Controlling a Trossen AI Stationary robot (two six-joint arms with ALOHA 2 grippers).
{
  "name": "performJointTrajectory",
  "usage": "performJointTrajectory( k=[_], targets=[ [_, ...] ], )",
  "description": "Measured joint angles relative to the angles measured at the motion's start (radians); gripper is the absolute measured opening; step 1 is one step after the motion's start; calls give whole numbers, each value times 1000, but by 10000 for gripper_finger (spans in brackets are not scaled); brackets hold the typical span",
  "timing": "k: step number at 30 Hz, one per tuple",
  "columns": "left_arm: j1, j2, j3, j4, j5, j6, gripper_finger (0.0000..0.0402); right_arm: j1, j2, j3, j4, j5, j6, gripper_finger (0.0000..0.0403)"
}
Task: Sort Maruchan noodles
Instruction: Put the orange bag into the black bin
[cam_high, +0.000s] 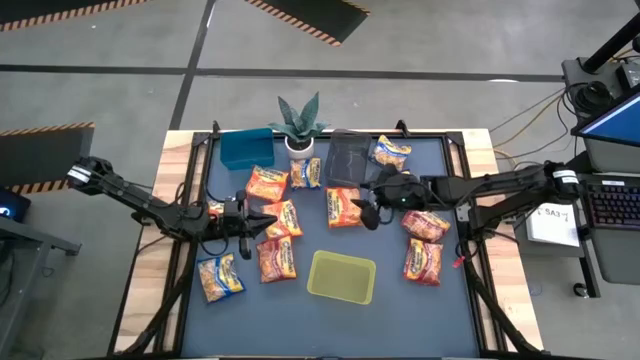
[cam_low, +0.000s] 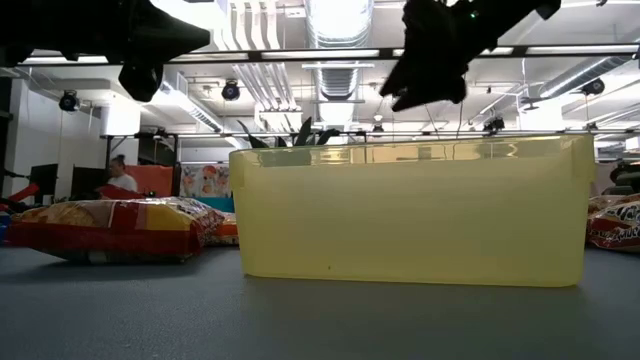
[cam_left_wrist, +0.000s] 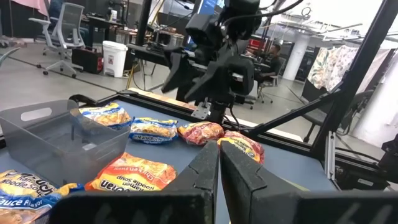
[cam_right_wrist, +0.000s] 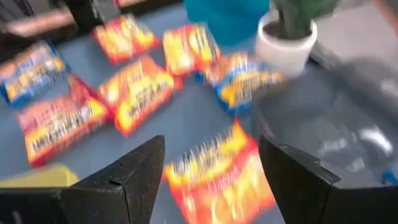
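Several Maruchan noodle packets lie flat on the dark blue mat: orange ones (cam_high: 266, 183) (cam_high: 343, 207), red ones (cam_high: 277, 259) (cam_high: 423, 262), and yellow-and-blue ones (cam_high: 219, 277) (cam_high: 305, 172). One more yellow-and-blue packet (cam_high: 391, 151) lies at the dark clear bin (cam_high: 350, 158). My left gripper (cam_high: 268, 222) is shut and hovers level over the mat's left half, beside an orange packet (cam_high: 285, 218). My right gripper (cam_right_wrist: 211, 168) is open and slants down above the orange packet (cam_right_wrist: 217, 177) in the middle, clear of it.
A blue bin (cam_high: 246, 148) and a potted plant (cam_high: 298, 125) stand at the far edge. A yellow-green bin (cam_high: 341, 276) sits near the front middle. The mat has bare room between the bins. A person (cam_low: 120, 178) is in the room behind the table.
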Motion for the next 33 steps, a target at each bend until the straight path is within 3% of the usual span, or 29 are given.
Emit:
performJointTrajectory(
  k=[4,8,22,33],
  targets=[
    [0,0,0,0,0,0,0,-6,12,56,-228,7,121,249],
    [0,0,0,1,0,0,0,-18,23,85,-344,9,223,249],
    [0,0,0,3,-1,0,0,-18,30,92,-250,8,218,249],
    [0,14,0,3,-2,0,0,-18,29,83,-269,-74,455,249]
  ],
)
